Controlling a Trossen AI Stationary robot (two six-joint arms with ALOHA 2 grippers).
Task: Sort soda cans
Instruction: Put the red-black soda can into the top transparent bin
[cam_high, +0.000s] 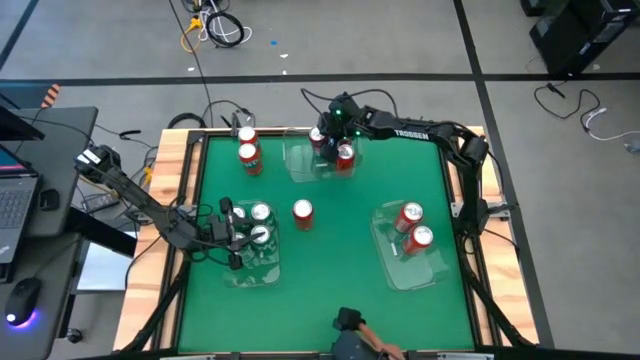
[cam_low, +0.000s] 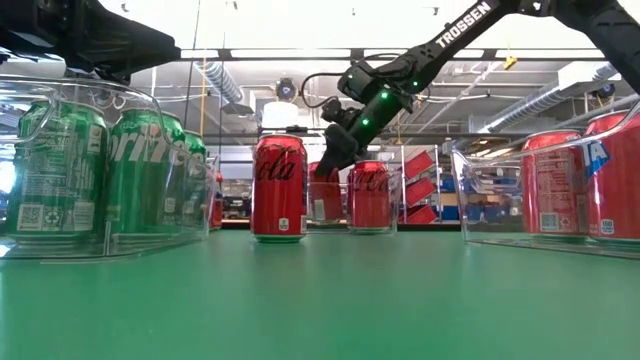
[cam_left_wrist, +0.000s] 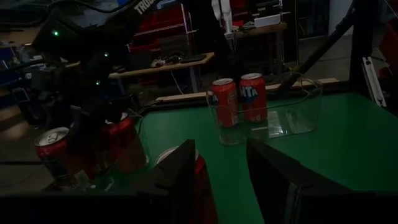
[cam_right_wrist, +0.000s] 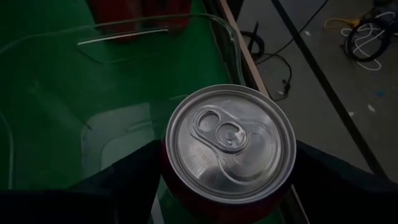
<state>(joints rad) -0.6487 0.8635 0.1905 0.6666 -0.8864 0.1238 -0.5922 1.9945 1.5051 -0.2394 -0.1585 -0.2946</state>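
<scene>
My right gripper (cam_high: 323, 138) reaches over the far clear tray (cam_high: 300, 165), its open fingers either side of a red soda can (cam_right_wrist: 230, 143) standing on its base in the tray. A second red can (cam_high: 345, 155) stands beside it. My left gripper (cam_high: 236, 238) hovers open and empty over the left tray (cam_high: 250, 272), where green cans (cam_high: 261, 213) stand. One red can (cam_high: 302, 212) stands alone mid-table, and two more red cans (cam_high: 249, 150) stand at the far left. The right tray (cam_high: 415, 272) holds two red cans (cam_high: 412, 226). My right gripper comes slanting down from above, with a finger (cam_right_wrist: 124, 183) close on each side of the red can's upper body (cam_right_wrist: 166, 163). The can stands upright in the tray. I cannot tell whether the fingers touch it.
Wooden rails (cam_high: 175, 200) frame the green table. A dark object (cam_high: 350, 325) sits at the near edge. Open green surface lies between the three trays, around the lone red can.
</scene>
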